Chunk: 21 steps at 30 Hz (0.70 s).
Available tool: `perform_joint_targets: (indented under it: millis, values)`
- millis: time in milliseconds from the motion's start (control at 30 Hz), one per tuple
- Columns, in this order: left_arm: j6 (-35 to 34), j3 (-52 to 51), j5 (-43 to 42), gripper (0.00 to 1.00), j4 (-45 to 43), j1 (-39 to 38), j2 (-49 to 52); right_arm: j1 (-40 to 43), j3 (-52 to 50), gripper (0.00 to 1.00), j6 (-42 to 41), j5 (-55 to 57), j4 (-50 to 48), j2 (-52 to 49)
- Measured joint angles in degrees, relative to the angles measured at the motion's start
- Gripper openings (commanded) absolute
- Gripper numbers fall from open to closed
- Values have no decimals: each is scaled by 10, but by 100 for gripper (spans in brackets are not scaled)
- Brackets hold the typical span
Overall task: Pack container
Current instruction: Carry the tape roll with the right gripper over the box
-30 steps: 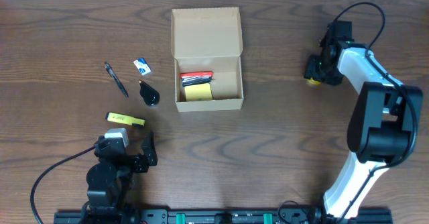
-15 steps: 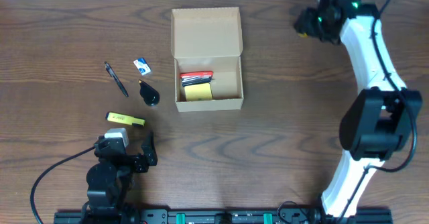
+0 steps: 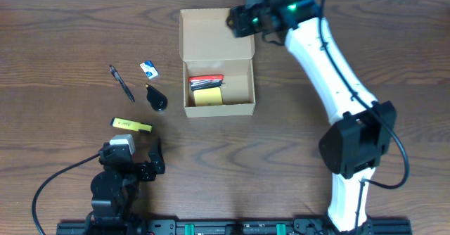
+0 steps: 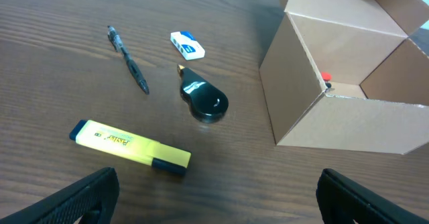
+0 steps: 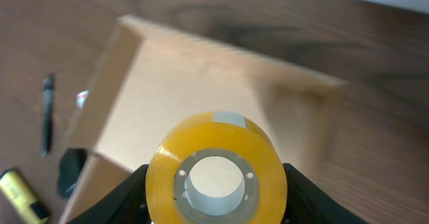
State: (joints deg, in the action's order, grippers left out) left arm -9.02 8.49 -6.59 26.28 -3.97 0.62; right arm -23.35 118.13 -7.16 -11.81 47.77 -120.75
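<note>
Dark wood table (image 3: 365,38) across the whole scene, and the long white right arm (image 3: 330,66) stretches over it to the far edge. Next down in size is the box (image 3: 218,87), sitting mid-table with its long side running left to right and its flap lid open toward the far side.

The right claw (image 3: 245,20) hovers over the lid's far right corner, clamped on a yellow tape roll (image 5: 216,177) (the wrist view shows a finger hugging each side of it). So the open cavity lies just toward the robot from that claw, a little to its left. My read: the drop needs a short pull back over the bare right half, since a red item (image 3: 205,79) and a yellow pad (image 3: 207,96) fill the left.

The left claw (image 4: 218,190) sits well apart at the near left, fingers spread wide, holding nothing, so the right arm is clearly nearer.

Left of the box lie a highlighter (image 4: 131,145), pen (image 4: 127,58), black blob (image 4: 204,101) and eraser (image 4: 187,44).
</note>
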Motion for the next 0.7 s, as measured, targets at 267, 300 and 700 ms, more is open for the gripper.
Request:
perform_joint_targets:
  millis: [267,300,700]
  values:
    - [0,0,0,95,0,0,0,-73,0,1,-98,18,76,0]
    - [0,0,0,95,0,0,0,-82,0,1,-122,23,91,0]
    - [0,0,0,96,0,0,0,-168,0,1,-320,52,264,0]
